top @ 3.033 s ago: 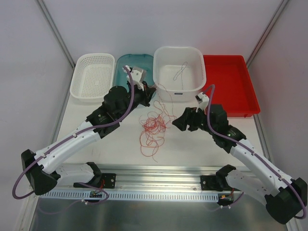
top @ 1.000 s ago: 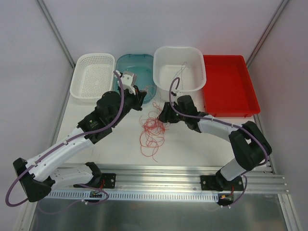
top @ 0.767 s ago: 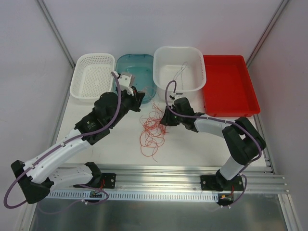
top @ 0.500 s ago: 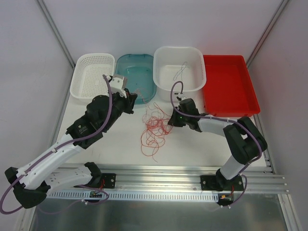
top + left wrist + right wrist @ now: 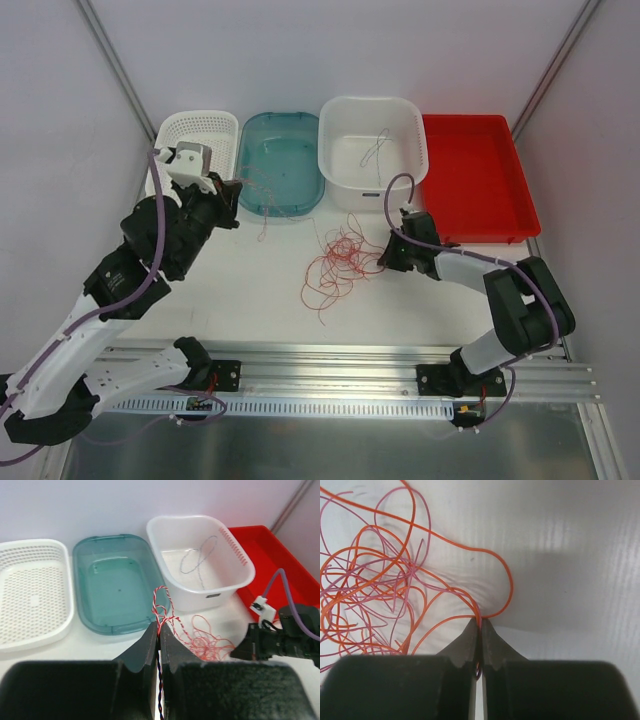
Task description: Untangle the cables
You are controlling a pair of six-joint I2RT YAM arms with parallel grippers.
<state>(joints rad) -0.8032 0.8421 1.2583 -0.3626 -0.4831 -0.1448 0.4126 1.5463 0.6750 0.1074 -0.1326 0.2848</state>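
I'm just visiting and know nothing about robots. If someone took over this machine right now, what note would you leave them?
Left gripper: jaws shut on a red-and-white twisted wire, raised near the teal tub.
Right gripper: jaws shut on an orange wire at the edge of the red tangle, low on the table.
Done: one grey wire lies alone in the white tub.
To do: the red tangle is knotted; pull strands free one by one.

White-shelled arms (image 5: 65,348), black joints (image 5: 172,235), looping purple cables (image 5: 271,582); tapered black gripper (image 5: 160,630)
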